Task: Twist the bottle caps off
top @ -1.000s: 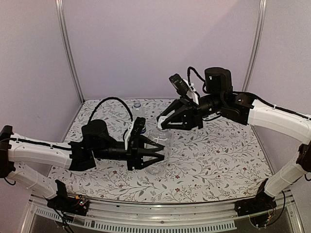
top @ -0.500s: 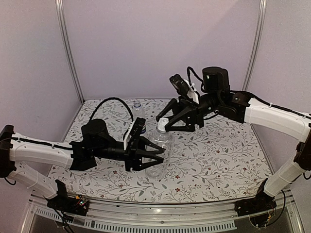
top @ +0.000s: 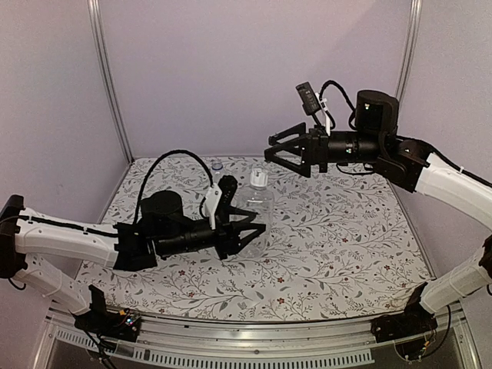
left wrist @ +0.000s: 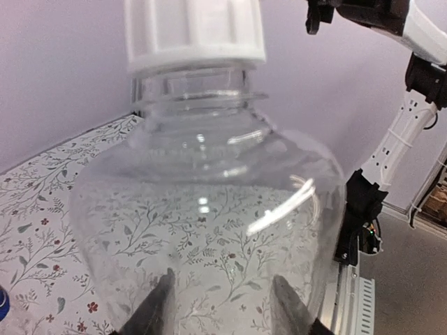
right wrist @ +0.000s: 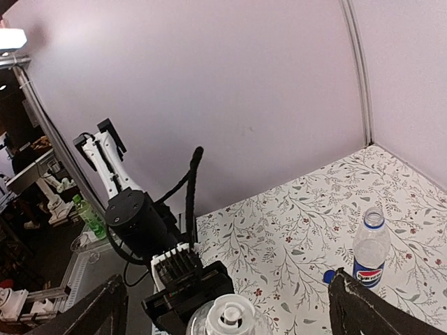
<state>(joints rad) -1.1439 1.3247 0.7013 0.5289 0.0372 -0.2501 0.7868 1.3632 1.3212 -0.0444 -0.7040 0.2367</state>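
The unlabelled short bottle (top: pixel 257 204) is held upright, neck up, above the worktop (top: pixel 346 246), its pale cap (top: pixel 259 178) still screwed on. The left claw (top: pixel 254 234) reaches in level from the bottle's left and grips its body. Above and to the right of the bottle the right claw (top: pixel 271 147) hovers level, jaws spread wide, holding nothing. Behind the bottle stands the Pepsi bottle (right wrist: pixel 369 255), upright and uncapped, with the blue cap (right wrist: pixel 328 276) just beside its base.

— Room above the white ribbed plastic cap (top: pixel 260 178)?
— Open air there; right end effector (top: pixel 270 148) high, well apart.
— Lower down?
— Blocked: left end effector (top: pixel 252 234) around short clear plastic bottle (top: pixel 260 206).
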